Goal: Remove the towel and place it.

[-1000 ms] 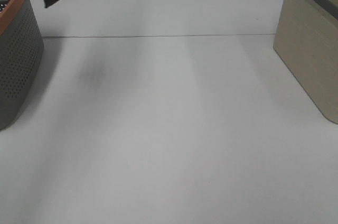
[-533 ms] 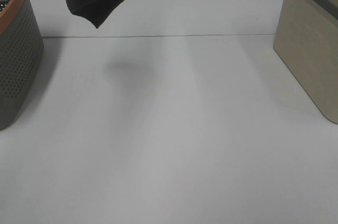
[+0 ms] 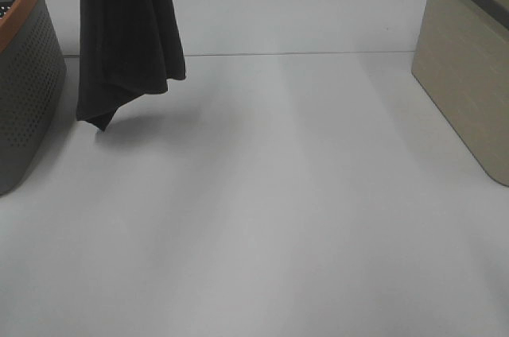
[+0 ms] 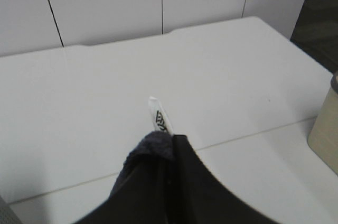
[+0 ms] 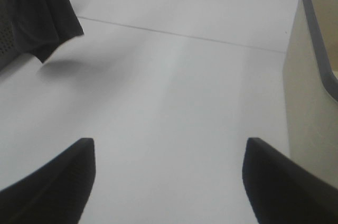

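One towel (image 3: 127, 43) hangs at 10 o'clock, pinched in left gripper (image 4: 168, 147); two baskets: grey basket (image 3: 28, 91) 9 o'clock, beige basket (image 3: 465, 75) 3 o'clock; right gripper (image 5: 169, 182) wide open, empty.

The right gripper (image 5: 169, 147) hangs with its jaws spread wide. Its two dark fingers (image 5: 55, 182) show only as blunt tips at opposite sides of its wrist view, angled down and forward. The left gripper (image 4: 171, 155) is raised high and mostly hidden by the towel (image 4: 150, 150) bunched at its tip. Its jaws appear pressed together on that cloth, one smooth black edge lying against the nap.
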### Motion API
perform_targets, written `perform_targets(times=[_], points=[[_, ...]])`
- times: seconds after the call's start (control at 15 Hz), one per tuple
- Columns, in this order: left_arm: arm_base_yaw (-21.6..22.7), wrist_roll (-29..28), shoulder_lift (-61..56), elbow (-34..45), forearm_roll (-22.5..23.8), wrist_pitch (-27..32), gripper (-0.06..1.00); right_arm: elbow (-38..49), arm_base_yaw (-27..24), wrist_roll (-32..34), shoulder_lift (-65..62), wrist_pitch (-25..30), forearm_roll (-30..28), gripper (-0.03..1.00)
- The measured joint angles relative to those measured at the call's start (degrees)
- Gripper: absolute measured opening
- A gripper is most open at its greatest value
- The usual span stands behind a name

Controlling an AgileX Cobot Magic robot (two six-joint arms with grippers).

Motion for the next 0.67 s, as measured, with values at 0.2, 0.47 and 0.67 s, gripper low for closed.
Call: perform_targets(times=[0.2,0.47,0.67], points=[[-0.3,-0.5,2.9,0.7,-2.7,2.2,0.0,0.0,0.0,-25.1,14.3,-6.4,21.7,0.76],[-3.3,-3.6,6.5,0.7,-1.5,2.2,0.0,0.0,0.0,-58.3,28.1,-6.6,46.9,0.74],[-5.8,-6.7,8.8,0.7,0.9,1.8,0.0,0.0,1.9,-71.2,37.5,-8.0,60.6,0.74]])
